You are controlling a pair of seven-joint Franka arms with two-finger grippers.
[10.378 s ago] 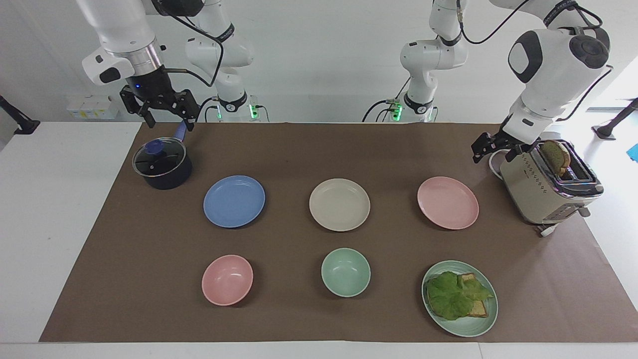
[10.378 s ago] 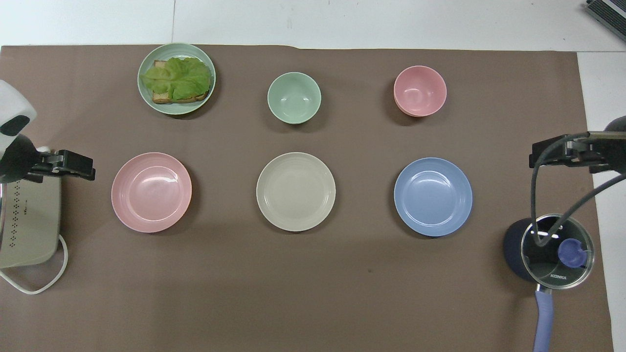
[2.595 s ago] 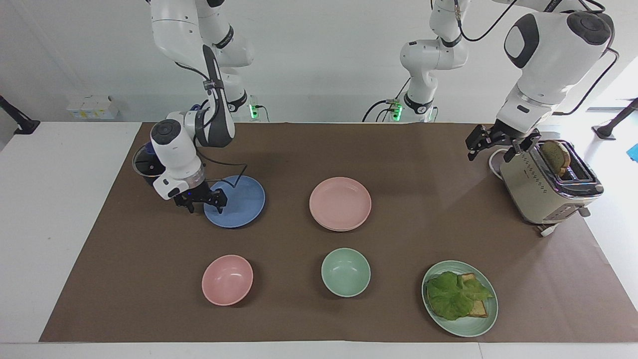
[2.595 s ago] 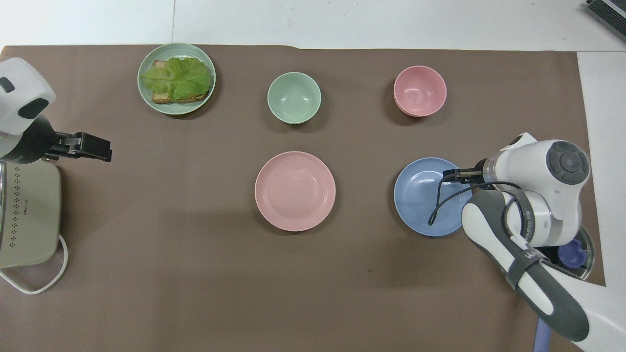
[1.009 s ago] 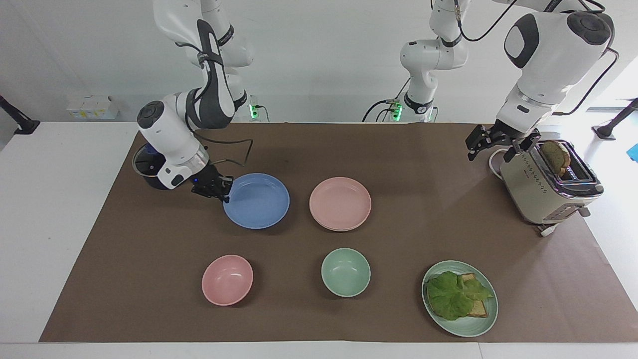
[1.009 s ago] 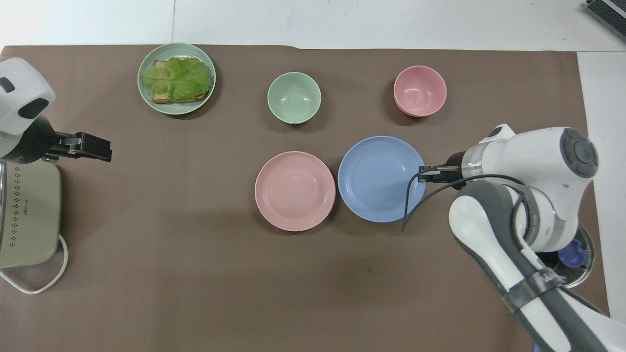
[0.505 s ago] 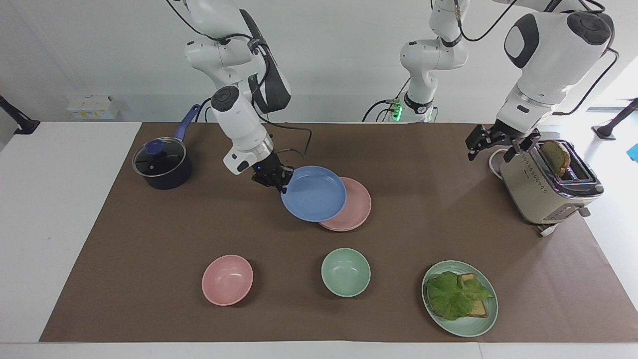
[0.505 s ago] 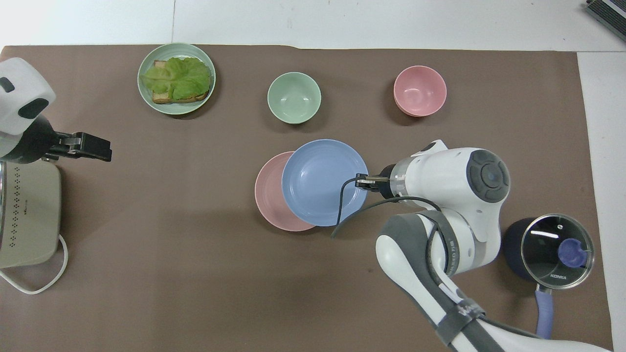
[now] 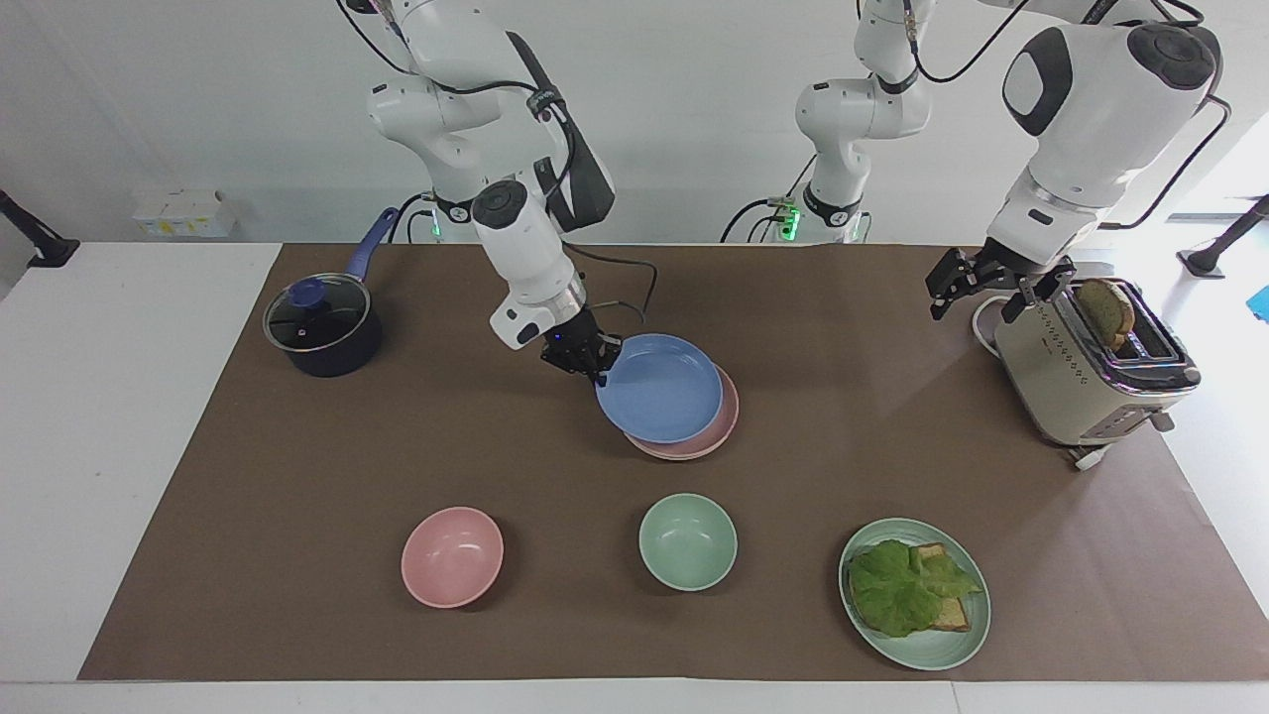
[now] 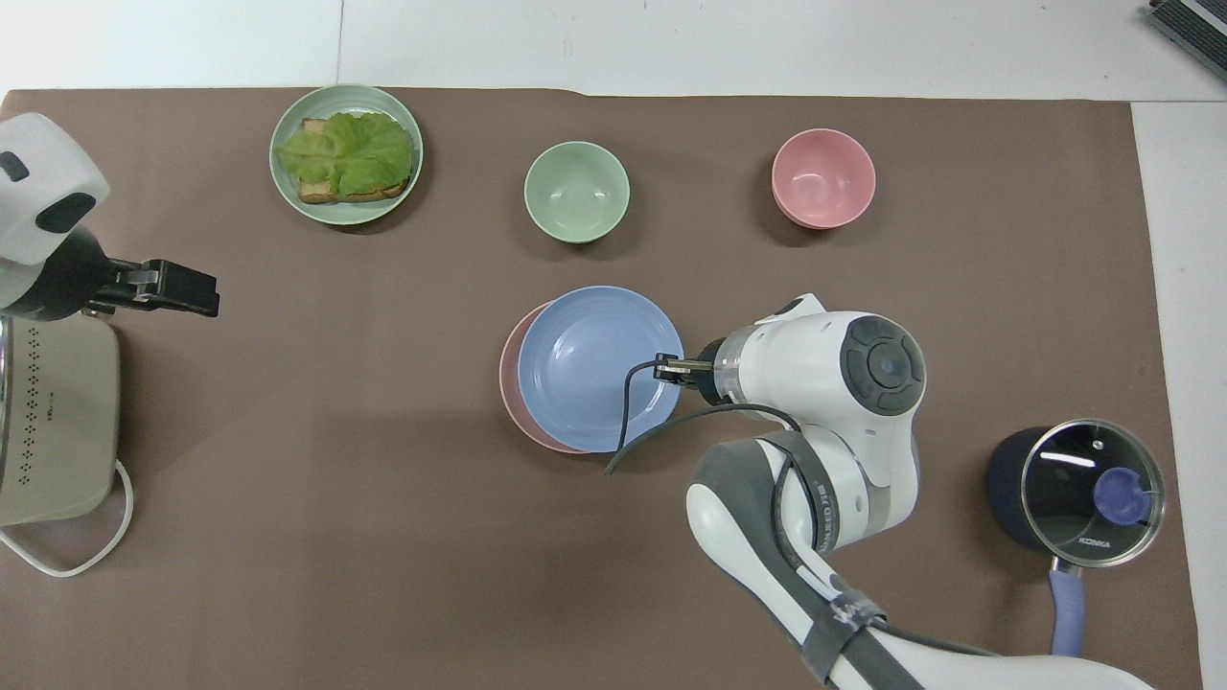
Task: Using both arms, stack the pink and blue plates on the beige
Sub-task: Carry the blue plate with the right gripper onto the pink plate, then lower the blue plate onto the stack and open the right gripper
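The right gripper (image 9: 592, 369) pinches the rim of the thin, stiff, seemingly light blue plate (image 9: 659, 387) over the pink plate (image 9: 722, 428); the left gripper (image 9: 977, 287) waits open-fingered by the toaster (image 9: 1081, 372).

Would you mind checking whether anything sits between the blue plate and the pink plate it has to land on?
Nothing visible does: the right end effector holds the blue plate over the pink plate, slightly off-centre.
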